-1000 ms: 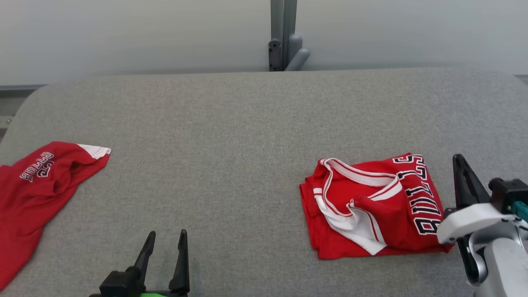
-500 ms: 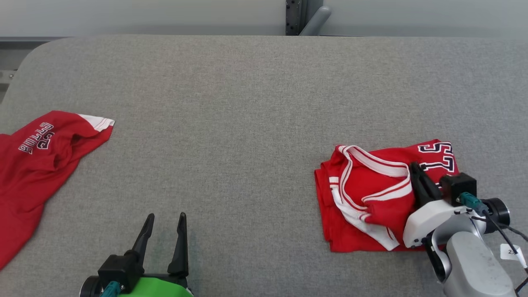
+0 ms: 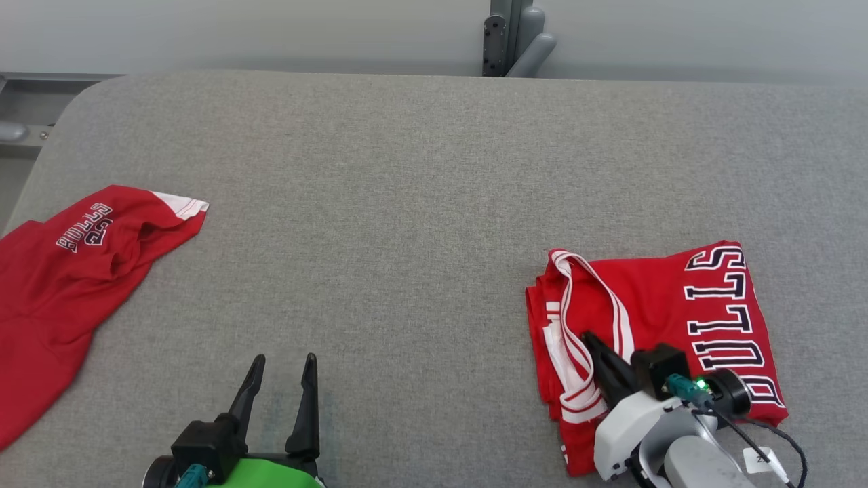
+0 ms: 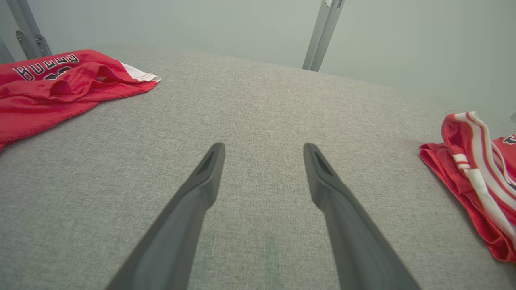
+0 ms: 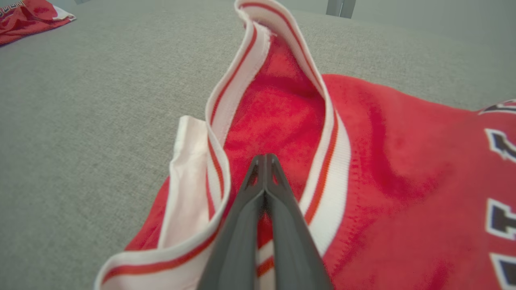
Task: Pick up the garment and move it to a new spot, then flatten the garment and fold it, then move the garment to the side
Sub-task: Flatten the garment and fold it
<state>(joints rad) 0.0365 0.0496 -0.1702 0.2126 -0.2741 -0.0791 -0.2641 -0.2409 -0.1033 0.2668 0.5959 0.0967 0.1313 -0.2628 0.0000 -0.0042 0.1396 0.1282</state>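
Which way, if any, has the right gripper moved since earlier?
Yes. The right gripper crossed leftward over the folded jersey, from its lettered edge to its striped trim.

Folded jersey, right pincer closed, over it

Grey fabric-covered counter, rounded far-left corner. Second red shirt lies crumpled at the counter's left edge, partly out of frame, with white lettering outlined dark and a white cuff pointing right. Grey metal post stands behind the far edge. Pale wall behind, grey rail far left
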